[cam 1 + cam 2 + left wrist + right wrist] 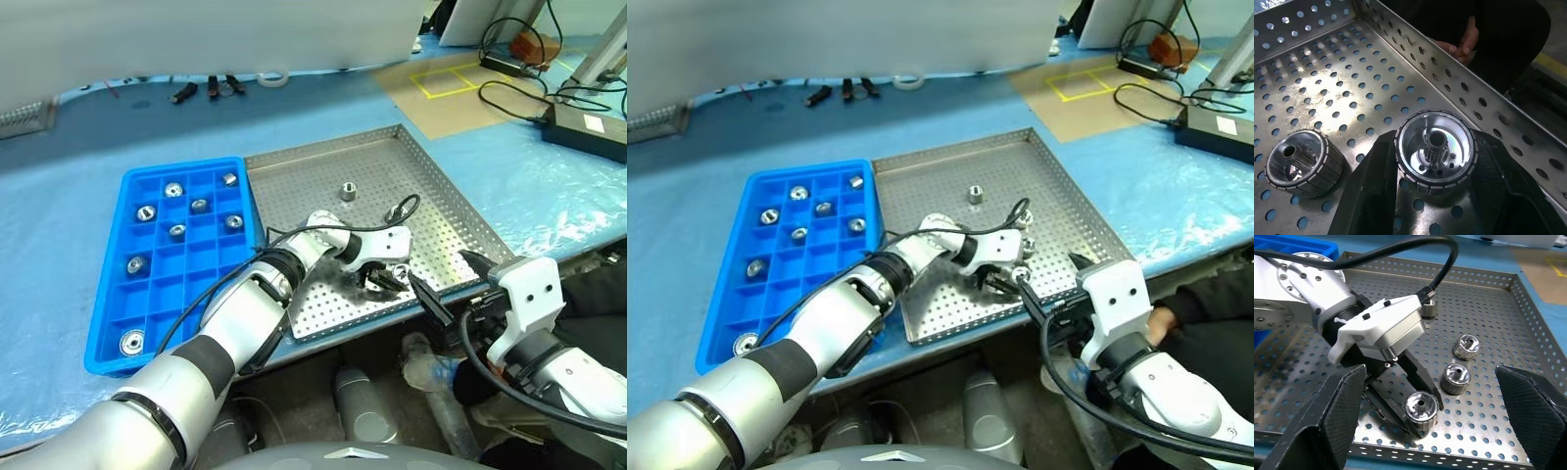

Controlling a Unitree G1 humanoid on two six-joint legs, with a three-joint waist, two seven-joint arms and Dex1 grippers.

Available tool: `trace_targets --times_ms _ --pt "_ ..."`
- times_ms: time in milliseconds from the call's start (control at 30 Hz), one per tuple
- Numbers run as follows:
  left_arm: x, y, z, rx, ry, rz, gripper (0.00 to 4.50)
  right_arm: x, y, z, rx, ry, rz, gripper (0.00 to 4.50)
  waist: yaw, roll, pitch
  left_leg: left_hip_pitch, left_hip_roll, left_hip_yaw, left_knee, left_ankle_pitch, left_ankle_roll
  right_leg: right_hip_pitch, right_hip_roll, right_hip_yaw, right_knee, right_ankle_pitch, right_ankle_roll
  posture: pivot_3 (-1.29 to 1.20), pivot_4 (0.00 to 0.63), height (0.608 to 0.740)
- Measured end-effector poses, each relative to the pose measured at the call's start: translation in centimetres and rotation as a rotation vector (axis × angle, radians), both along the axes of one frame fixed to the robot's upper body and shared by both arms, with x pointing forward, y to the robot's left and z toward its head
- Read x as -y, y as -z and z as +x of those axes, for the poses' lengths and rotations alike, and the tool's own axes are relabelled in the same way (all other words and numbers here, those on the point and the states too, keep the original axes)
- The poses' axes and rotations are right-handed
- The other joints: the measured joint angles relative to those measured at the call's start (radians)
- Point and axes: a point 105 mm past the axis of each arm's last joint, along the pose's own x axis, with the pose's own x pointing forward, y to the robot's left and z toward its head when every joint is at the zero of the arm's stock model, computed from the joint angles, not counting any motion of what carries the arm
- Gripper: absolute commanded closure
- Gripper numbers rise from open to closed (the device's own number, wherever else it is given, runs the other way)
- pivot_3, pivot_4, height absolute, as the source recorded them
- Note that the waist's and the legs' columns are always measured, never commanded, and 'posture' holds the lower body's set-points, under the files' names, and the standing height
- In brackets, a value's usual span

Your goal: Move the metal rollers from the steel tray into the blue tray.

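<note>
Blue plastic covers the table [59,225]. On it, the steel tray [431,186] sits beside the blue tray [108,333], which holds several rollers. The left pincer [1418,416] pinches one metal roller [1436,149] near the steel tray's front rim, with two more rollers [1455,378] just beside it. The right pincer [1435,431] is spread wide nearby. A person's hand [1462,44] waits past the rim.

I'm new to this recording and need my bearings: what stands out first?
The left gripper is shut on a shiny silver metal roller near the front rim of the grey perforated steel tray. Beside it to the left, the bright blue compartment tray holds several rollers.
</note>
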Motion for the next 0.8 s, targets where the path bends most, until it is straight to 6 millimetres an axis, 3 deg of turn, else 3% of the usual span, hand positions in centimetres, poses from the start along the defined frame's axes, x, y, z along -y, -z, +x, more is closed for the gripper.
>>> trace_targets --times_ms 167,367,467,667,800 --pt "0.3 -2.2 -0.1 0.003 0.039 -0.092 2.80 -1.3 -1.8 0.7 0.030 -0.169 -0.006 0.00 0.020 0.000 0.000 0.000 0.001 -0.001 0.000 0.000 0.001 0.001 0.000 -0.002 0.000 0.000 0.000 -0.47 0.150 0.740" --pt "-0.4 -4.6 0.9 0.073 0.028 -0.160 2.80 -1.7 -3.2 2.5 0.050 -0.316 -0.034 0.00 0.080 0.002 0.000 0.000 0.004 -0.001 0.000 0.001 0.002 0.003 -0.003 -0.008 0.001 0.000 -0.001 -0.34 0.150 0.740" --pt "-3.5 -5.3 2.6 0.140 -0.049 -0.168 2.80 -2.0 -3.8 3.3 0.058 -0.391 -0.041 0.00 0.121 0.004 0.000 0.001 0.007 -0.001 0.000 0.002 0.003 0.003 -0.001 -0.009 0.004 0.000 -0.001 -0.24 0.150 0.740" --pt "-9.8 -3.5 4.5 0.139 -0.286 -0.162 2.80 -3.8 -4.5 4.7 0.072 -0.536 -0.026 0.00 0.253 0.006 0.002 0.001 0.012 0.000 0.000 0.005 -0.002 -0.003 0.002 -0.011 0.018 -0.001 -0.004 -0.09 0.150 0.740" --pt "-13.1 -6.1 5.4 0.177 -0.482 -0.271 2.80 -4.9 -5.1 5.6 0.089 -0.622 -0.025 0.00 0.339 0.007 0.002 0.001 0.014 0.003 -0.001 0.008 -0.006 -0.002 0.003 -0.013 0.019 -0.002 -0.005 0.00 0.150 0.740"
